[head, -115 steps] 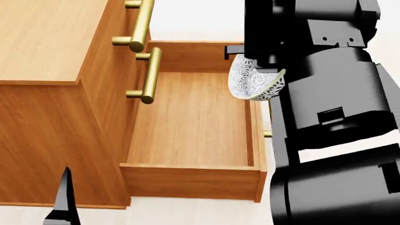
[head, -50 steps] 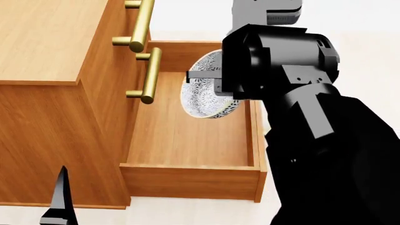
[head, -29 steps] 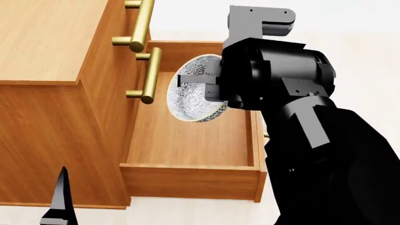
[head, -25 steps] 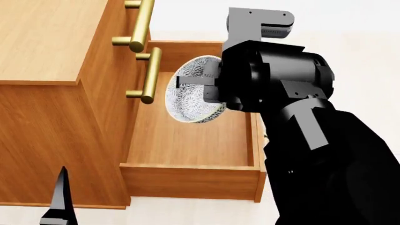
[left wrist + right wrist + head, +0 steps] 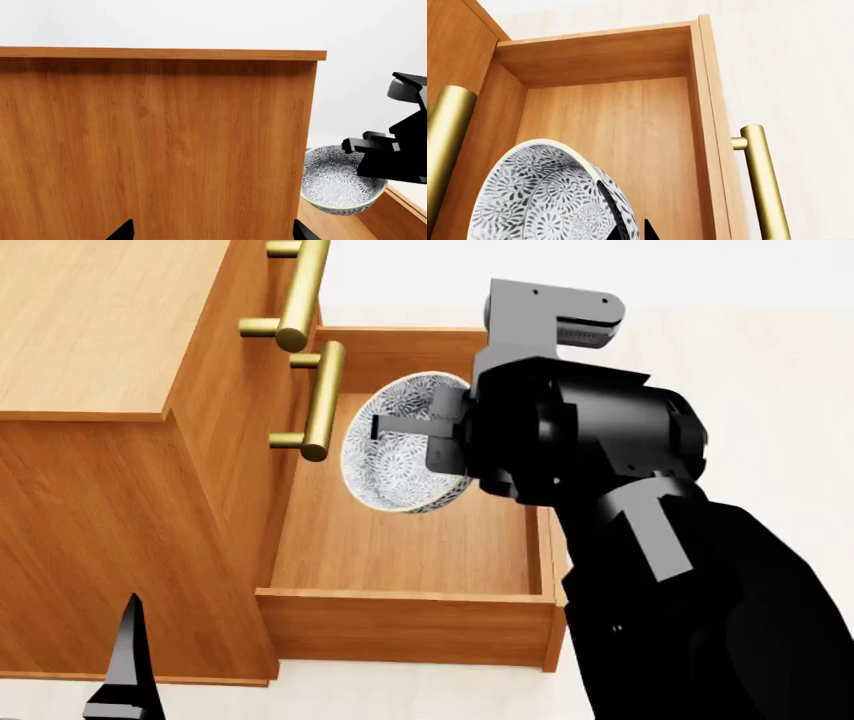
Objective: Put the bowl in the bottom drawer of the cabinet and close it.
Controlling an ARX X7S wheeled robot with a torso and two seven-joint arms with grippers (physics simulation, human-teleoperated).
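The bowl (image 5: 390,458), white with blue-grey floral speckles, hangs tilted on its side above the open bottom drawer (image 5: 407,625), its opening turned toward the cabinet (image 5: 94,330). My right gripper (image 5: 424,438) is shut on the bowl's rim. In the right wrist view the bowl (image 5: 537,200) has its rim pinched in the right gripper (image 5: 630,233), over the drawer's wall (image 5: 594,55) and floor. The left wrist view shows the bowl (image 5: 337,180) beside the cabinet's side panel (image 5: 153,145). My left gripper (image 5: 211,235) is open and empty, facing that panel.
Two brass bar handles (image 5: 304,290) (image 5: 320,400) of the upper drawers jut out just left of the bowl. The bottom drawer's own brass handle (image 5: 760,180) runs along its front. My left gripper's finger (image 5: 127,670) shows low by the cabinet's near corner. Pale floor surrounds the cabinet.
My right arm has carried the bowl leftward from the drawer's front edge to above its middle. The bowl has tipped back a little toward upright. The left gripper has not moved.
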